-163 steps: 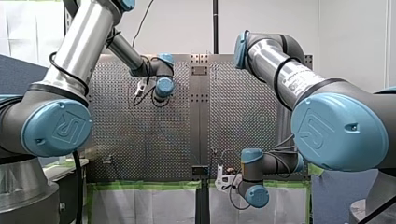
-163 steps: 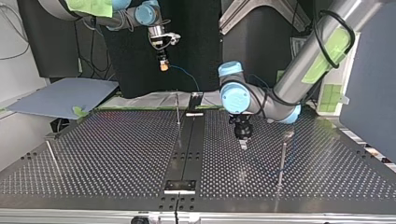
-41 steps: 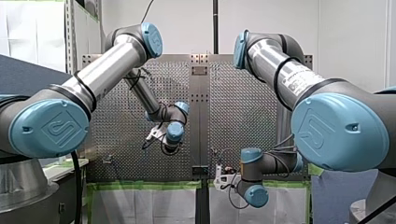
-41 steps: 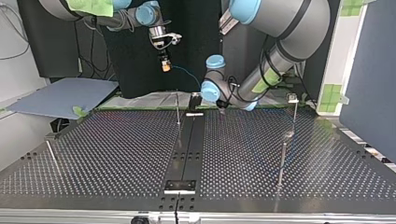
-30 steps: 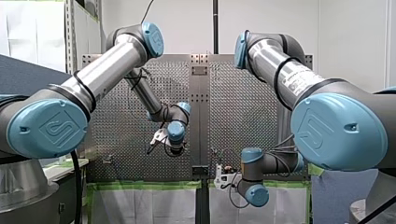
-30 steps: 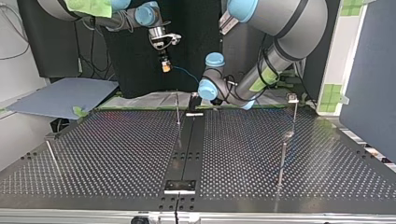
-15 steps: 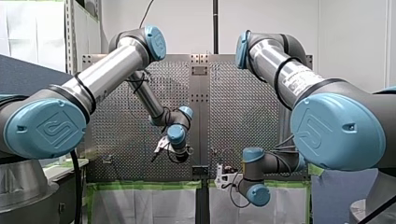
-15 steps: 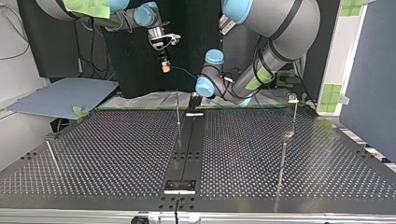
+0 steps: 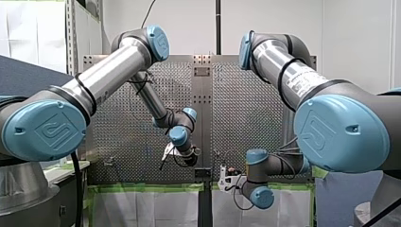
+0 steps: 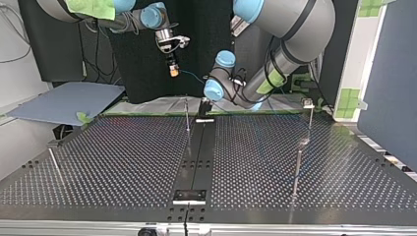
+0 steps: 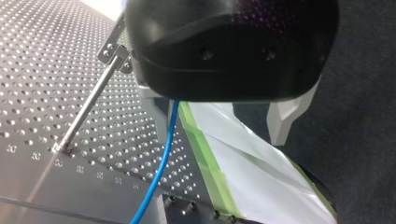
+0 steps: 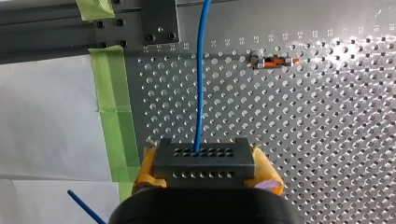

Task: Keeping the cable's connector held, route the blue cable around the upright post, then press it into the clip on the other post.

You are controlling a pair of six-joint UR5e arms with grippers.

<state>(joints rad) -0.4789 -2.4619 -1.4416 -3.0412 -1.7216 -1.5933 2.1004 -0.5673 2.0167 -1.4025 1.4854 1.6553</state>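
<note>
Yellow-padded right gripper [image 12: 205,165] pinches black connector block [image 12: 204,158]; thin blue cable [image 11: 164,151], hugging the nine o'clock side of left gripper's [image 11: 224,123] spread fingers, may escape.

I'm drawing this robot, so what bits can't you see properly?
Left wrist view: the body of my left gripper hides the upper end of the blue cable.
Top view: its fingers hide behind its wrist.
Right wrist view: small orange piece, too small to name.

White wall [image 9: 189,28]; black curtain [image 10: 142,73]; grey-blue board [image 10: 64,101].
</note>
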